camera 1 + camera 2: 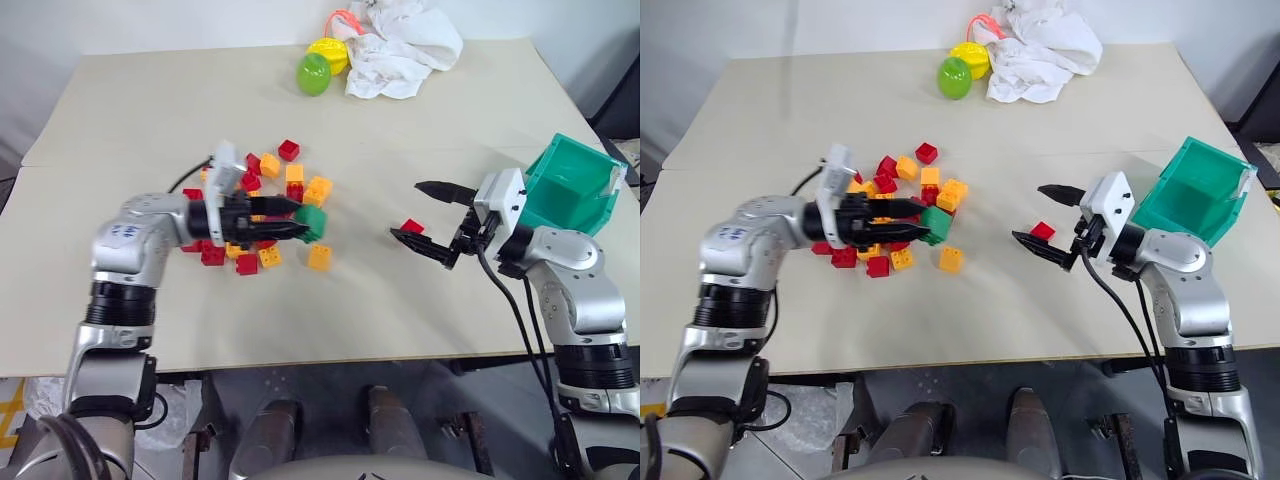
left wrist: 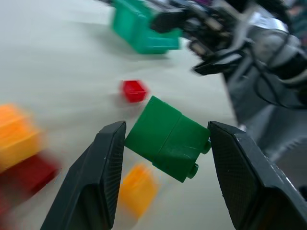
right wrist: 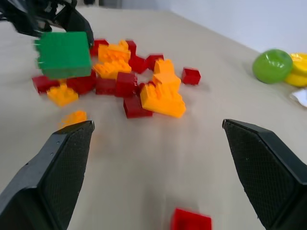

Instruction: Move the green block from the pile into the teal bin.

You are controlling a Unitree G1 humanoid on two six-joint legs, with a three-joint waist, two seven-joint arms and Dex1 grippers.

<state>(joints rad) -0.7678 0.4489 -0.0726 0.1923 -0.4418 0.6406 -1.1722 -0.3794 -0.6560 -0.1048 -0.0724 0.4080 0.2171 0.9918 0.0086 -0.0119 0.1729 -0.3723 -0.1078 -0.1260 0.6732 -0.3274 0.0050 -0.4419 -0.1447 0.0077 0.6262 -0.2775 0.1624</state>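
The green block (image 1: pixel 312 221) is held well above the table at the right edge of the pile (image 1: pixel 262 178) of red and yellow-orange bricks, with my left gripper (image 1: pixel 302 219) shut on it and pointing right. In the left wrist view the green block (image 2: pixel 168 138) sits tilted between the two fingers. My right gripper (image 1: pixel 408 210) stands wide open, pointing left toward the block, with nothing between its fingers. The teal bin (image 1: pixel 570 190) sits on the table's right side, just behind the right hand, its open front tilted up.
A lone red brick (image 1: pixel 412 226) lies on the table under the right gripper. A lime-green egg (image 1: pixel 313 74), a yellow egg (image 1: pixel 330 52) and a crumpled white cloth (image 1: pixel 400 45) lie at the far edge. The table's front edge runs close below both arms.
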